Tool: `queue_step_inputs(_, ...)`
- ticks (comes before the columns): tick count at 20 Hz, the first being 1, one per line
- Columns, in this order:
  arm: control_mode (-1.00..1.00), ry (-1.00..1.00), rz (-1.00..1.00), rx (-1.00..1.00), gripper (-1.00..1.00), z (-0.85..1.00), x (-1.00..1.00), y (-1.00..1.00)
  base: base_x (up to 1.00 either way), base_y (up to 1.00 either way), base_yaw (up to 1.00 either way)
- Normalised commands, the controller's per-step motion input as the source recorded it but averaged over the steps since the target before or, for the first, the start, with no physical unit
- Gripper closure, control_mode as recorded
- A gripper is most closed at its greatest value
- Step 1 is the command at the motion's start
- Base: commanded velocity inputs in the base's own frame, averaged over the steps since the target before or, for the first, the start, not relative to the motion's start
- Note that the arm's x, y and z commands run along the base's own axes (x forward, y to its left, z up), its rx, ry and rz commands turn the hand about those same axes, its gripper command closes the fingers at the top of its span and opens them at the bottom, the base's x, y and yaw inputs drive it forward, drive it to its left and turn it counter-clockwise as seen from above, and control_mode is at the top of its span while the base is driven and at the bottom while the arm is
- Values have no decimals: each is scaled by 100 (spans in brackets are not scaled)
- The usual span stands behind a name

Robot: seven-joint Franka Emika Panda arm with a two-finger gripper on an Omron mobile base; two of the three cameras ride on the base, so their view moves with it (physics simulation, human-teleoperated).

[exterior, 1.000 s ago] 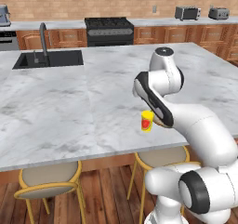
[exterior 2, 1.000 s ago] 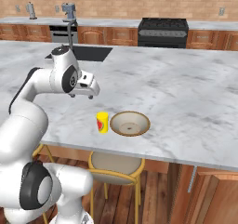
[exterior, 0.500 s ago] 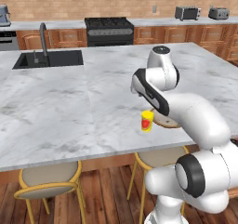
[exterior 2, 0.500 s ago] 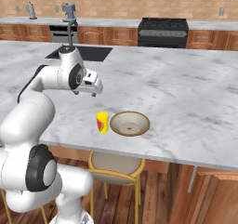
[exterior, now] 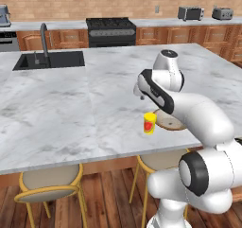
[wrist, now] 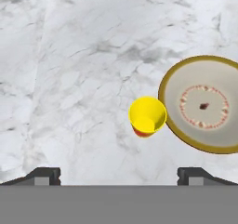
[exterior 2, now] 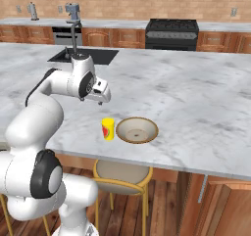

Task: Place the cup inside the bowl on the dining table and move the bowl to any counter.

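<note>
Black stove (exterior: 111, 29) against the brick wall, two toasters (exterior: 190, 13) to its right, wooden floor (exterior: 111, 201) below

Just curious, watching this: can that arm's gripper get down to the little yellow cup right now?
Probably yes. The gripper hangs open above the cup, which stands upright beside the bowl, with nothing between them.

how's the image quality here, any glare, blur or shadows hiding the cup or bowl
Hand view: sharp, flat even light, no glare; the cup and bowl read clearly from above. Right base view: slightly soft, faint shadows under cup and bowl, neither hidden. Left base view: the arm covers most of the bowl; the cup is clear.
</note>
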Motion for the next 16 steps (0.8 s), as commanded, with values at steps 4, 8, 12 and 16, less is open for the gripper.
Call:
queue_step_inputs(4, -100, 0, 0, 0, -100, -23, 13, 0, 0, 0, 0)
queue_step_inputs(8, -100, 0, 0, 0, -100, -12, 8, 0, 0, 0, 0)
queue_step_inputs(12, -100, 0, 0, 0, -100, 0, 2, -4, 0, 0, 0)
queue_step_inputs(16, -100, 0, 0, 0, -100, 0, 0, -12, 0, 0, 0)
